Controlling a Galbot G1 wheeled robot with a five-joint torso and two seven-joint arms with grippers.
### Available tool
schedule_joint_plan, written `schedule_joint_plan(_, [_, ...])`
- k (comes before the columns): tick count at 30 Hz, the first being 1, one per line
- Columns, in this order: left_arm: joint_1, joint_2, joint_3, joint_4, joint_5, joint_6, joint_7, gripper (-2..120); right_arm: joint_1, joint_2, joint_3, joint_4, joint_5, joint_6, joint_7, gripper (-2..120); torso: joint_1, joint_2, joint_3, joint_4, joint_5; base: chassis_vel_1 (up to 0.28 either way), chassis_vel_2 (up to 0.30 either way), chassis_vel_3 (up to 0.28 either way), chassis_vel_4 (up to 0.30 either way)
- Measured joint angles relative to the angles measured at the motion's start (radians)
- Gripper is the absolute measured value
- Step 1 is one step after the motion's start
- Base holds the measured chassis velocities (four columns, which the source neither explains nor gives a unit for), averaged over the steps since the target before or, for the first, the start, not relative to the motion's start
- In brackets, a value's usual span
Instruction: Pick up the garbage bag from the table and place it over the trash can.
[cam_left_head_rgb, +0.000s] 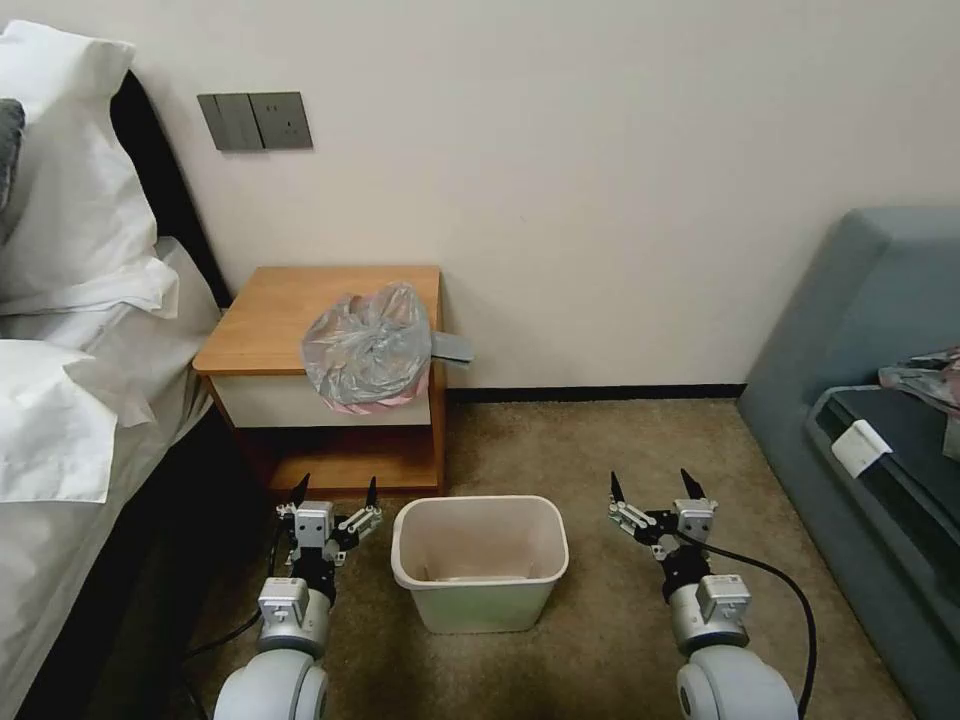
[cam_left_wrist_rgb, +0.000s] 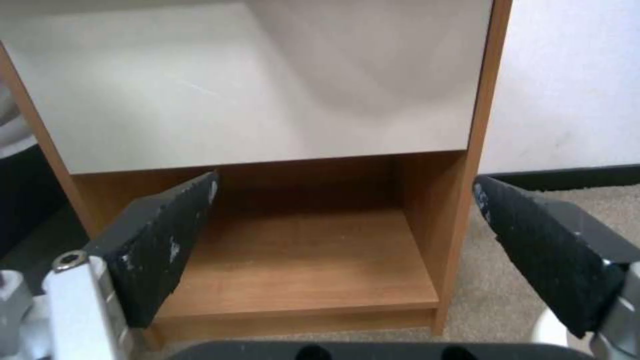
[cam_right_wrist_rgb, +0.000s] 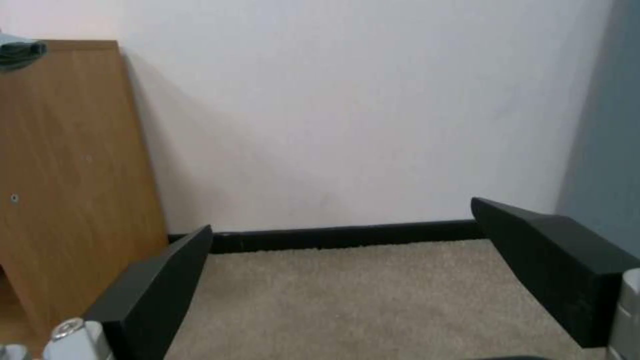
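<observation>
Nearest us, our left gripper (cam_left_head_rgb: 335, 490) hung spread wide before the table's (cam_left_head_rgb: 290, 310) low shelf. The trash can (cam_left_head_rgb: 478, 562) stood on the carpet between our arms. The garbage bag (cam_left_head_rgb: 368, 345) lay bunched over the tabletop's front right corner. Our right gripper (cam_left_head_rgb: 650, 487) gaped apart above the carpet.

Cut off and hidden from my seat

I lose the sofa (cam_left_head_rgb: 880, 330) past the edge; the garbage bag (cam_left_head_rgb: 368, 345) hides part of the surface (cam_left_head_rgb: 270, 320).
</observation>
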Motion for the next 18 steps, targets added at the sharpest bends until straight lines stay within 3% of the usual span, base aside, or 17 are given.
schedule_joint_plan(18, [0.000, 0.000, 0.000, 0.000, 0.000, 0.000, 0.000, 100, 0.000, 0.000, 0.000, 0.000, 0.000, 0.000, 0.000, 100, 0.000, 0.000, 0.000, 0.0000, 0.0000, 0.000, 0.000, 0.000, 0.000])
